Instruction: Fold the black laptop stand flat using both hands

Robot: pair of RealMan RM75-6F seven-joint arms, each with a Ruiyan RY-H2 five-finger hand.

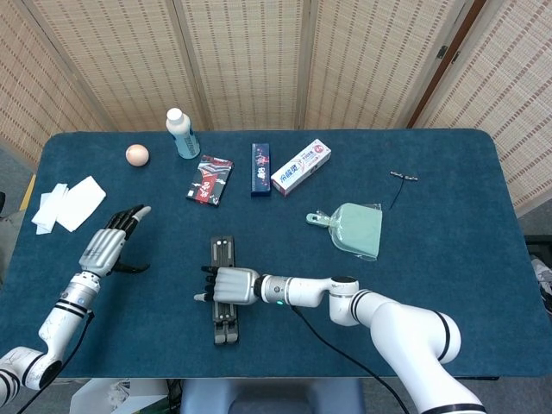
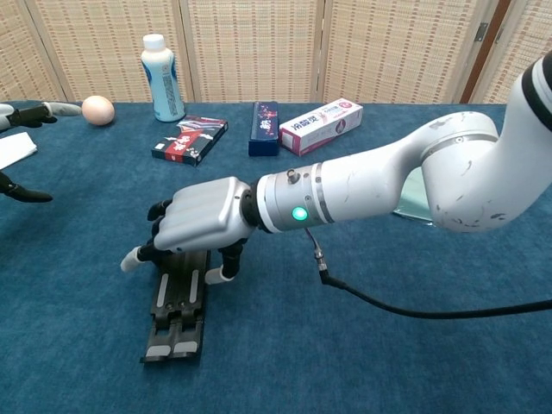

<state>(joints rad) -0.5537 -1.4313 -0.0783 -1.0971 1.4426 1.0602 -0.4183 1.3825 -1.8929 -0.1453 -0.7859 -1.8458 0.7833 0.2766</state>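
Note:
The black laptop stand (image 1: 222,251) lies flat on the blue table, its two long bars side by side and touching; in the chest view its near end (image 2: 176,323) sticks out toward me. My right hand (image 1: 227,286) lies palm down across the middle of the stand, thumb on one side and fingers curled down over the other, gripping both bars together (image 2: 197,226). My left hand (image 1: 113,245) hovers well to the left of the stand, fingers spread and holding nothing; the chest view shows only its fingertips (image 2: 24,114) at the left edge.
Along the back stand a white bottle (image 1: 181,134), a peach ball (image 1: 136,154), a black-red packet (image 1: 210,179), a dark blue box (image 1: 260,167) and a toothpaste box (image 1: 301,166). White cloths (image 1: 69,204) lie far left, a green dustpan (image 1: 355,229) to the right.

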